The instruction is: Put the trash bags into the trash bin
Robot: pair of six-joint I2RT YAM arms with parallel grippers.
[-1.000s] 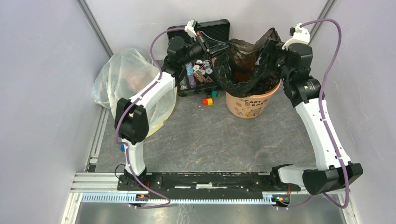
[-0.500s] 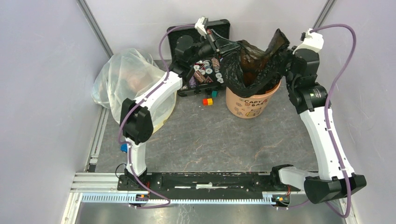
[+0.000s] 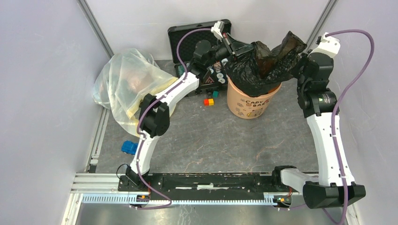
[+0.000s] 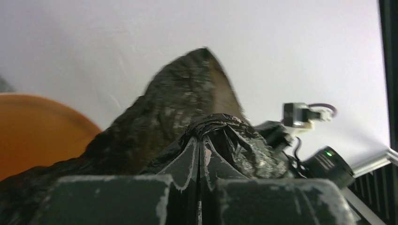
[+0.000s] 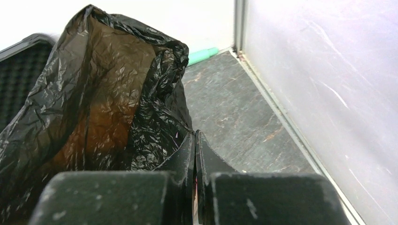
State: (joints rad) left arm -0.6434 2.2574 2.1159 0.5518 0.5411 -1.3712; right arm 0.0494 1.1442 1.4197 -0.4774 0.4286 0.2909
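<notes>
My left hand (image 3: 233, 47) at 10 o'clock, right hand (image 3: 300, 58) at 2, both clenched on trash bag (image 3: 260, 65) | bag farther right than a second ago, above trash bin (image 3: 253, 104) | next: lower in.

A: trash bag (image 3: 263, 65) finish?
B: thin black plastic, glossy, heavily crinkled.
A: bin (image 3: 248, 101)?
B: smooth peach-orange plastic, printed side. surface (image 3: 211, 140) is matt grey, mottled like stone.

The trash bag (image 3: 256, 70) is glossy black; the trash bin (image 3: 251, 105) peach-orange with cartoon print.
</notes>
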